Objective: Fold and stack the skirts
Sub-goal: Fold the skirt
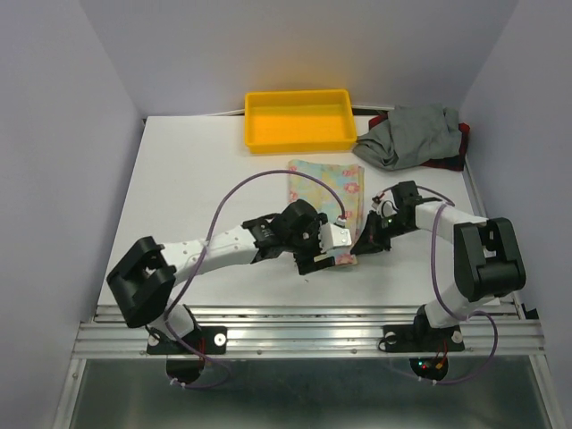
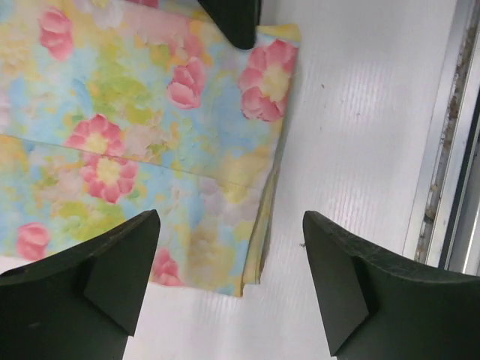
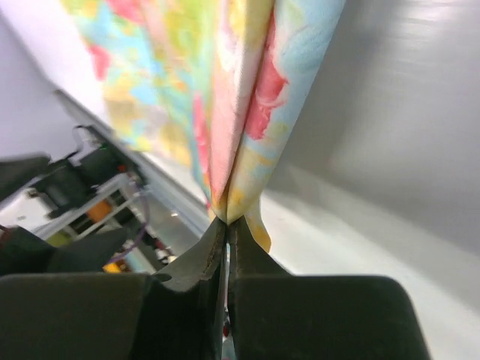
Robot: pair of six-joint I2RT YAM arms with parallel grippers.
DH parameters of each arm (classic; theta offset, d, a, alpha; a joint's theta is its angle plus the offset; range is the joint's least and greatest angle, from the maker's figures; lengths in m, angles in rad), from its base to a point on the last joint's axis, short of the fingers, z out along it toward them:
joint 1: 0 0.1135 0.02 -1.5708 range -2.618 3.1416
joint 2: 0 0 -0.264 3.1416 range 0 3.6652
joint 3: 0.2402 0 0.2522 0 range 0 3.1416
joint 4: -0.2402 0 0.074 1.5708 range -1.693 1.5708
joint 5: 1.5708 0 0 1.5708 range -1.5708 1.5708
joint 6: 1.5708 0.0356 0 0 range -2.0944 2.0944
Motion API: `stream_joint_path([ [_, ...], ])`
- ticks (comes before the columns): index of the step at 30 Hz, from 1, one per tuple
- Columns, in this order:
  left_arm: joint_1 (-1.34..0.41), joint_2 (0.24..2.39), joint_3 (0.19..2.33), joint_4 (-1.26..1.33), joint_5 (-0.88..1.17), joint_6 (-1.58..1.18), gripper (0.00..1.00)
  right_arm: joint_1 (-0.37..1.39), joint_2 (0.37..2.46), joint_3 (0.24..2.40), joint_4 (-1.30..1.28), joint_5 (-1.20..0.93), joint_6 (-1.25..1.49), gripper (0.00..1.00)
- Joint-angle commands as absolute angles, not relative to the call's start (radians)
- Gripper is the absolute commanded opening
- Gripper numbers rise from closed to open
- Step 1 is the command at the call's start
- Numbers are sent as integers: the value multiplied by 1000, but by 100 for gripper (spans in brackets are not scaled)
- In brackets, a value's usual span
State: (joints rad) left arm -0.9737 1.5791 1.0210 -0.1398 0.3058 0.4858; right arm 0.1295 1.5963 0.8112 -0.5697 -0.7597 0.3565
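At table (image 1: 197, 179) centre: floral skirt (image 1: 322, 183), long axis near-to-far. Right hand (image 3: 226, 221) pinched shut on near-right corner; left hand (image 2: 231, 225) wide open, empty, above near edge.

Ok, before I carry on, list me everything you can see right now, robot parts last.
floral skirt: one, pastel yellow, pink and blue, folded, middle of the table
grey skirt: one, grey, crumpled in the far right corner
plaid skirt: one, red and black, mostly hidden beneath the grey skirt
tray: one, yellow, at the table's far edge, left of the grey skirt
table: one, white
left claw: one, black, open, over the floral skirt's near corner
right claw: one, black, shut on the floral skirt's edge
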Motion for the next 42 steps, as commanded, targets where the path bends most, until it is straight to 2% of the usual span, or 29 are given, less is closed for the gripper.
stream_joint_path([
  [1, -1045, 1422, 945, -98, 235, 577, 90, 123, 1557, 879, -549, -928, 434, 1],
  [11, -1175, 1480, 779, 175, -125, 520, 91, 83, 1581, 831, -466, -1038, 577, 1],
  [21, -1196, 1612, 761, 304, -284, 413, 87, 63, 1575, 790, -431, -1098, 655, 1],
  [29, -1209, 1648, 769, 336, -357, 394, 63, 43, 1583, 762, -407, -1104, 680, 1],
  [33, -1209, 1626, 765, 315, -379, 406, 46, 34, 1585, 764, -408, -1097, 683, 1],
  [36, -1209, 1612, 785, 269, -380, 420, 28, 34, 1588, 765, -410, -1095, 680, 1],
  [37, -1209, 1606, 790, 258, -376, 426, 18, 34, 1589, 765, -411, -1092, 678, 1],
  [39, -1207, 1598, 811, 210, -354, 433, 11, 34, 1592, 769, -414, -1089, 689, 1],
  [41, -1207, 1600, 831, 169, -342, 422, 13, 34, 1591, 767, -410, -1089, 698, 1],
  [42, -1206, 1598, 837, 158, -330, 410, 19, 34, 1592, 769, -408, -1088, 698, 1],
])
